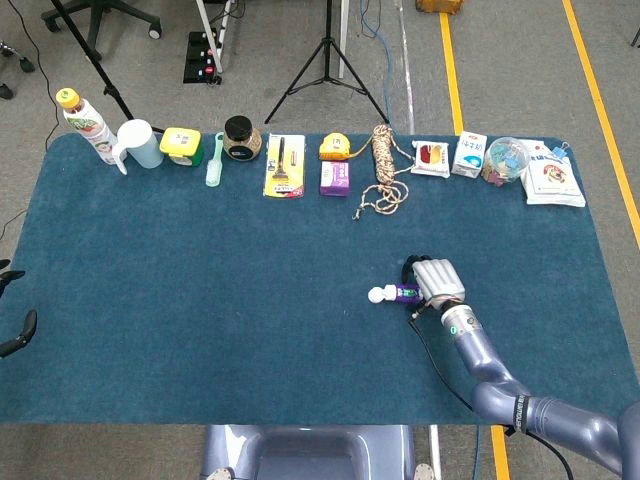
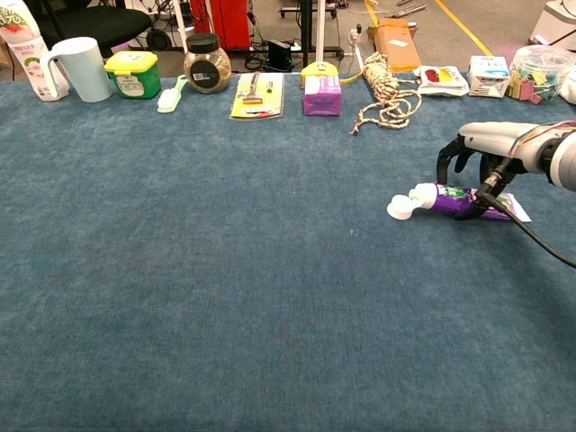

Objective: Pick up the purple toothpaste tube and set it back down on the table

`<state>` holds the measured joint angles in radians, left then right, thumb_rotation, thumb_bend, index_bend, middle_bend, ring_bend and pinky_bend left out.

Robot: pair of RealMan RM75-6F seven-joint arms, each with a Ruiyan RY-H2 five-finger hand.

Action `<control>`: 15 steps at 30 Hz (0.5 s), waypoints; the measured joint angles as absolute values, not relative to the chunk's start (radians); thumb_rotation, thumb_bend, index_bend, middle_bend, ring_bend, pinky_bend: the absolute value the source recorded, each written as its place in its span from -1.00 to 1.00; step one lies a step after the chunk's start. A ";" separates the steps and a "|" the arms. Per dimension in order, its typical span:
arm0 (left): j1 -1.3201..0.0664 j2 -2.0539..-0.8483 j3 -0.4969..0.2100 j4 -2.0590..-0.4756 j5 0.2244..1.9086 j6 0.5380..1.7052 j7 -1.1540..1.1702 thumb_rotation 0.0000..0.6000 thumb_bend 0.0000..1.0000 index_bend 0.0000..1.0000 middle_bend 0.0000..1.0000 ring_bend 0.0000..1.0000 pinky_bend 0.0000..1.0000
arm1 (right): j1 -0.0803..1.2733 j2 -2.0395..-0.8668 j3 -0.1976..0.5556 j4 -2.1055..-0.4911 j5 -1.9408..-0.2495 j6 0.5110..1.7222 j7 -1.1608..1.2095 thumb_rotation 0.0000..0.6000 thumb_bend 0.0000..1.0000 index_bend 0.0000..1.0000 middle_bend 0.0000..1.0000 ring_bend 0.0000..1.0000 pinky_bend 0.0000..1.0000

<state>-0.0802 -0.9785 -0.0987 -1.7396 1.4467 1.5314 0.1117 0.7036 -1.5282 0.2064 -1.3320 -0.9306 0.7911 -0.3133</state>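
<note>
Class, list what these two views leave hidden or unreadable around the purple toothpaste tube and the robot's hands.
- Purple toothpaste tube: head view, its far end lies hidden under the right hand.
- Grip: chest view, whether the right hand's fingers touch the tube is unclear.
- Left hand: head view, cut off by the left edge.
- Tube's print: too small in both views.

open blue table (image 1: pixel 200 300) around the toothpaste tube (image 2: pixel 454 199), clutter row along far edge, rope (image 1: pixel 383 170) nearest

No text, brand or number was legible. The boxes (image 1: pixel 470 155), the packets (image 1: pixel 432 158) and the bottle (image 1: pixel 88 125) in the far row carried printing too small to read, as did the purple toothpaste tube (image 2: pixel 454 199).
</note>
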 measured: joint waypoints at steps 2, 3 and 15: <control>-0.081 -0.979 -0.098 -1.741 1.448 1.531 0.113 0.40 -0.17 -0.57 -0.65 -0.66 -0.58 | 0.706 -1.526 0.205 -1.330 -0.928 0.787 -0.309 1.00 -0.48 -0.17 -0.50 -0.48 -0.18; -0.081 -0.979 -0.098 -1.741 1.448 1.531 0.114 0.40 -0.17 -0.57 -0.65 -0.66 -0.58 | 0.708 -1.525 0.205 -1.329 -0.924 0.784 -0.308 1.00 -0.47 -0.16 -0.50 -0.48 -0.18; -0.082 -0.973 -0.099 -1.752 1.448 1.535 0.125 0.41 -0.17 -0.57 -0.65 -0.66 -0.58 | 0.729 -1.537 0.188 -1.295 -0.903 0.769 -0.306 1.00 -0.46 0.00 -0.43 -0.40 -0.14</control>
<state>-0.0816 -0.9729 -0.0989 -1.7520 1.4481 1.5349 0.1253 0.7289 -1.5370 0.1883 -1.2948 -0.9028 0.7690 -0.3058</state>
